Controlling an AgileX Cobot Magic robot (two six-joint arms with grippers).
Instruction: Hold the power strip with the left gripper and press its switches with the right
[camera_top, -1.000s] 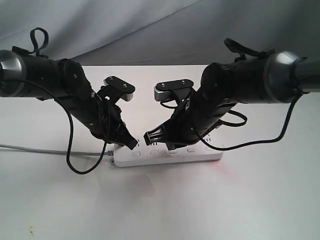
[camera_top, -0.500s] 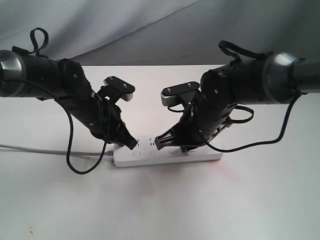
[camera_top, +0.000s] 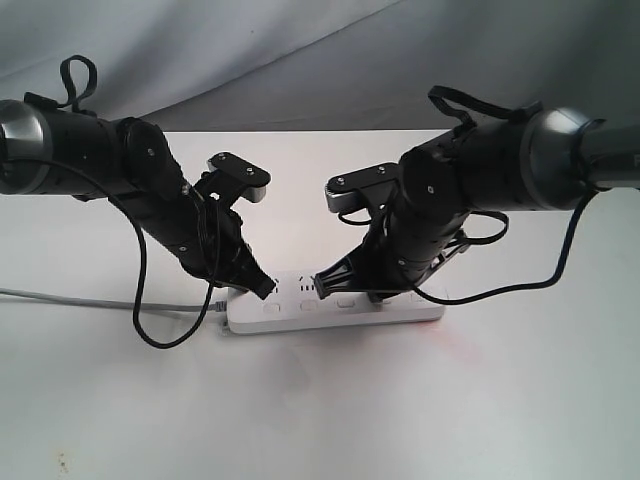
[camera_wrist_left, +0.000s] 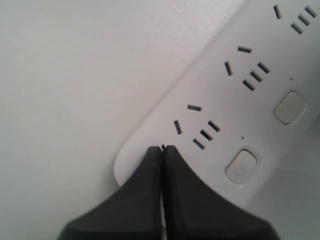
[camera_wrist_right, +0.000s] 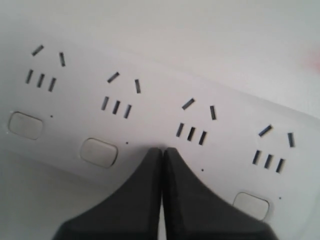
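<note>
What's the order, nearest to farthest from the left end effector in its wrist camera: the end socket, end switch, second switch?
From the left end effector:
1. The end socket, beside its tip at the power strip's rounded end.
2. The end switch, just past that socket.
3. The second switch, one socket further along.

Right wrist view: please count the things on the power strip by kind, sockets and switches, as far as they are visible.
Sockets: 4
Switches: 3 in view; the shut right gripper may hide one more
Total: 7
</note>
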